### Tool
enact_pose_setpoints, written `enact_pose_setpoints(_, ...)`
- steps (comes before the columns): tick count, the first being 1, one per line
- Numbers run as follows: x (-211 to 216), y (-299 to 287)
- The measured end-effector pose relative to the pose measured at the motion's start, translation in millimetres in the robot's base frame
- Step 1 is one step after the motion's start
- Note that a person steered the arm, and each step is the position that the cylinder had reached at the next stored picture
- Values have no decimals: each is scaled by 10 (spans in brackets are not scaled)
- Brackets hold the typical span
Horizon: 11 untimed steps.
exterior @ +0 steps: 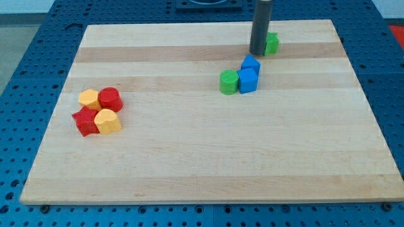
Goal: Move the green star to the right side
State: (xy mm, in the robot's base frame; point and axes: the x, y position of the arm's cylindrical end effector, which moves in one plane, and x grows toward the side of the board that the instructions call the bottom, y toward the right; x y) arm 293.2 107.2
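One tip (258,53) beside green star (272,43)

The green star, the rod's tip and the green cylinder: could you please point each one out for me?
green star (273,43): camera view, on its visible right part beside the rod.
my tip (257,52): camera view, the rod's very end.
green cylinder (228,82): camera view, on its front face.

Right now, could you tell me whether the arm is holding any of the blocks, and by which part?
Nothing is held: I have no pincer, only a rod. My tip stands at the view's left side of the green star, seemingly touching it.
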Motion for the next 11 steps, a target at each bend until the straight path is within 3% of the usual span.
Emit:
enact_pose_setpoints(2,-91,-339)
enact_pose_setpoints(5,-448,520)
enact_pose_setpoints(8,-320,112)
enact_pose_setpoints(11,-200,705)
